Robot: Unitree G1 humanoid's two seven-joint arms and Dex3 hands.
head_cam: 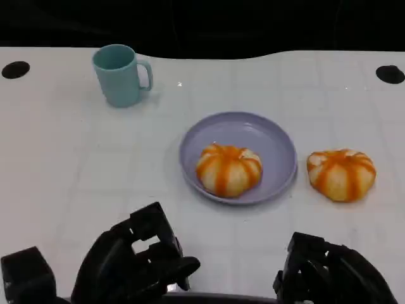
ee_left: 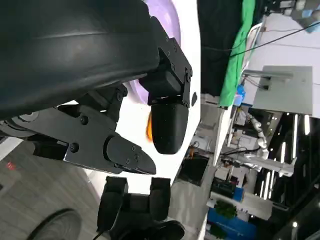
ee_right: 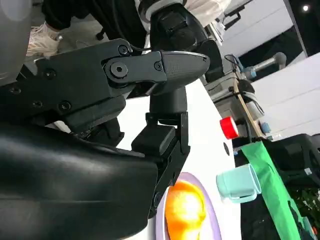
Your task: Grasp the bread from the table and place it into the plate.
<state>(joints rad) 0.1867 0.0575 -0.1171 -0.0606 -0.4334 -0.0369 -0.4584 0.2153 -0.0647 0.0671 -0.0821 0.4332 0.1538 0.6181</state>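
One bread roll, pale with orange stripes, lies inside the lilac plate, toward the plate's near left part. In the right wrist view this roll shows beyond the fingers, resting on the plate. A second roll of the same kind lies on the white table, just beside the plate's right rim and apart from it. No hand touches either roll.

The left hand hovers at the near left edge of the table, well apart from the plate. Its fingers are curled inward and hold nothing. The left wrist view shows its fingers bent close together, with a strip of the plate and a sliver of orange bread beyond them.

The right hand hovers at the near right edge, nearer the loose roll but clear of it. Its fingers are likewise drawn in, with nothing between them. The right wrist view shows its fingers folded, with the plate's rim just beyond them.

A teal mug stands upright at the far left of the table, handle to the right, well apart from the plate; it also shows in the right wrist view beside a green cloth. Two dark round holes mark the table's far corners.
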